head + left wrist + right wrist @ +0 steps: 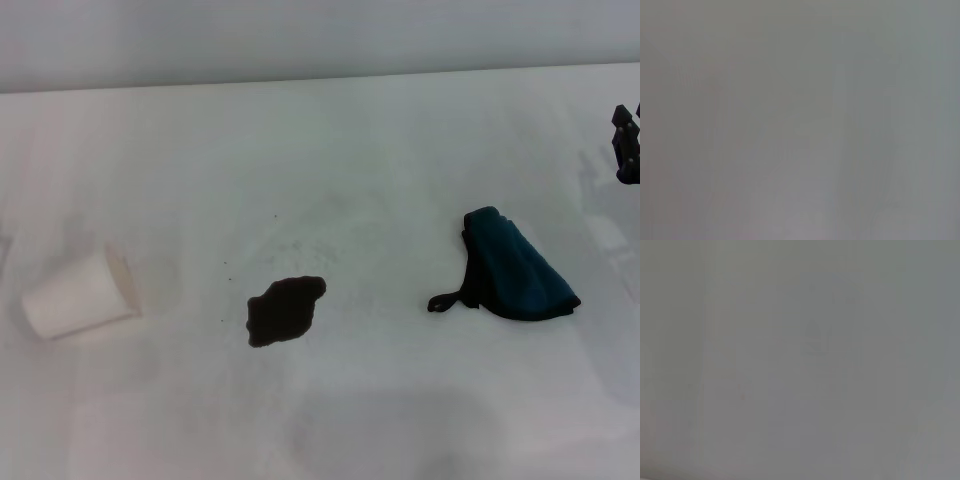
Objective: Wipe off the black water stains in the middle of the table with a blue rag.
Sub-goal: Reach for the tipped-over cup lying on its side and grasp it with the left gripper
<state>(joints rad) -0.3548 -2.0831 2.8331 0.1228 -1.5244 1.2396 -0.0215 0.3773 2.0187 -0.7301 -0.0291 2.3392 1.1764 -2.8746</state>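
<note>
In the head view only: black water stains (pixel 286 310), blue rag (pixel 515 268).

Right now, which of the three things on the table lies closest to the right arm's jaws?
The blue rag: it lies on the robot's right, below the right gripper; the black water stains and tipped white cup lie farther left.

Pale grey wall (pixel 300 40) — soft light

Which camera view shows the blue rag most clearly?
The head view. There the blue rag lies whole on the table, right of the black water stains, with its black strap visible. Both wrist views show only a blank grey surface, nothing of the rag.
</note>
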